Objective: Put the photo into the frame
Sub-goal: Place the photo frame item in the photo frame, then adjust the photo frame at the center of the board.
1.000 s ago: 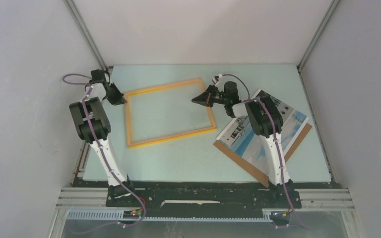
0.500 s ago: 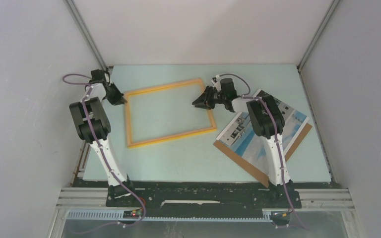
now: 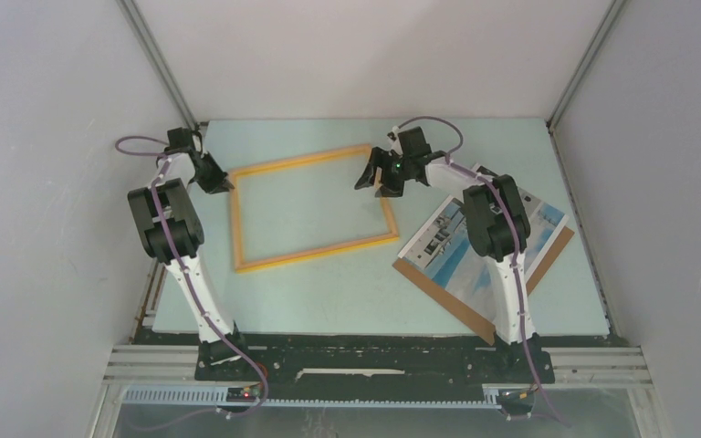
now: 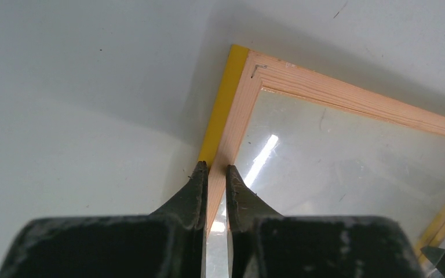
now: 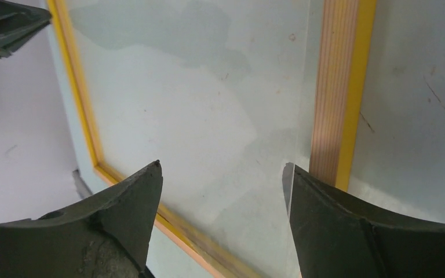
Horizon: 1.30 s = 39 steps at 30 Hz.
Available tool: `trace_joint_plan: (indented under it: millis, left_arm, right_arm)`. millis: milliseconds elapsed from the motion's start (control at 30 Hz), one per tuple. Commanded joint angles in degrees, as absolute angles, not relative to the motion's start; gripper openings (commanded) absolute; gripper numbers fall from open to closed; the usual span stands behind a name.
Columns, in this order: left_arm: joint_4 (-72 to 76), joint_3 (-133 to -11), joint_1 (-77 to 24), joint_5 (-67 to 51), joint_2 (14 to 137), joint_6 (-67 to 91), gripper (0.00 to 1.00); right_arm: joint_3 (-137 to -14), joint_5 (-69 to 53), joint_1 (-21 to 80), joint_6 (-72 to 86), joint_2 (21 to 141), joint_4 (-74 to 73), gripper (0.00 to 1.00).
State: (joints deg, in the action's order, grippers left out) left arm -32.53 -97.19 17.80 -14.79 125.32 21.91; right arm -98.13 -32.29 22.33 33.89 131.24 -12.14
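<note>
Photo point(image 3: 447, 255) next, I think: it lies thin and flat on the brown board point(image 3: 443, 301) at the right, well apart from the frame point(image 3: 318, 253). The right gripper point(image 5: 223, 167), spread wide over the clear pane point(image 5: 208, 87), should lift it gently by one edge. The left gripper point(image 4: 214, 169) pinches the clear pane's edge steady at the frame's yellow wooden rim.

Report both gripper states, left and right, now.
Left gripper: closed on the clear pane's edge, at the frame rim.
Right gripper: open, holding nothing, over the frame.
</note>
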Motion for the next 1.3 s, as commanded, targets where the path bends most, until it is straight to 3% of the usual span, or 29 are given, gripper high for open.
trace_joint_plan:
  millis: [0, 233, 467, 633, 1267]
  left_arm:
    - [-37.5, -99.0, 17.2, -14.8, 123.5, 20.8, 0.13]
    - [-38.2, -99.3, 17.0, -14.7, 122.4, 21.2, 0.24]
    - [-38.8, -99.1, 16.6, -14.1, 118.7, 21.0, 0.42]
    - [-38.9, -98.7, 16.1, -15.3, 115.7, 21.6, 0.46]
    - [-37.7, -98.4, 13.9, -21.0, 110.3, 23.7, 0.52]
  right_arm:
    - [-102.7, -22.5, 24.2, 26.0, 125.3, -26.9, 0.84]
    - [-101.7, -9.9, 25.0, 20.7, 119.5, -34.9, 0.85]
    - [-96.9, -14.4, 24.5, 20.1, 119.1, -32.9, 0.79]
    - [-93.7, -21.1, 22.6, 23.6, 119.4, -29.2, 0.72]
    - [-91.7, -20.1, 22.4, 22.7, 123.7, -28.8, 0.57]
